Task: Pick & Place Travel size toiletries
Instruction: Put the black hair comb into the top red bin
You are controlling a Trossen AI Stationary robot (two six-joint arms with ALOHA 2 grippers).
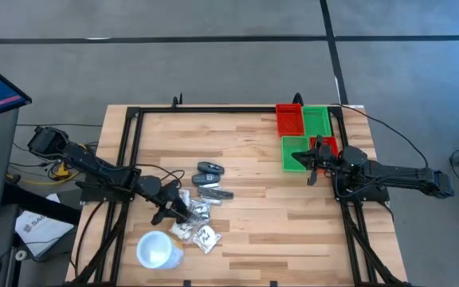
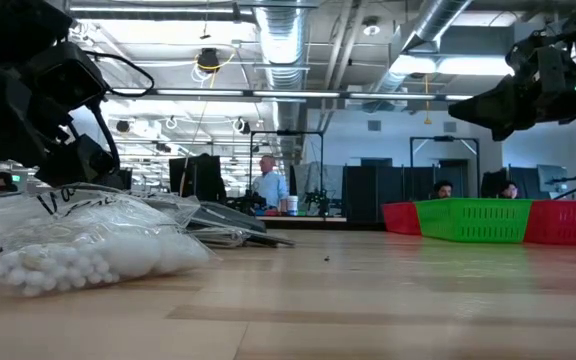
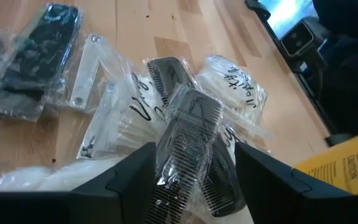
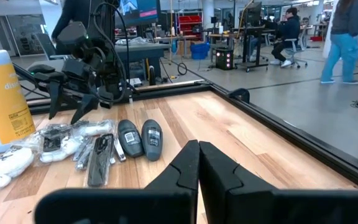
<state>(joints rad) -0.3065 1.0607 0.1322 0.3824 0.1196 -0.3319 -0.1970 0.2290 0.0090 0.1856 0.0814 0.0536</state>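
Observation:
The travel size toiletries lie in a heap at the table's near left. They include dark oblong cases [image 1: 209, 169], clear sachets with white contents [image 1: 200, 233] and black combs in clear wrap [image 3: 188, 134]. My left gripper [image 1: 174, 211] slants down over the heap and is open. Its fingers [image 3: 126, 177] stand on either side of the top wrapped comb. My right gripper [image 1: 310, 164] is shut and hangs level and empty beside the green bin [image 1: 295, 153] at the right. My left gripper comes slanting down from the table's left, one finger along each long side of the wrapped comb's near end [image 3: 185, 186]. I cannot tell whether the fingers touch the wrapper. The comb lies on the sachets below it.
A white round canister with a yellow label stands near the front edge, close to the heap. Red [image 1: 289, 119] and green [image 1: 317, 119] bins sit at the far right. A black frame [image 1: 134, 143] borders the tabletop. Bare wood [image 1: 269, 215] lies between the heap and the bins.

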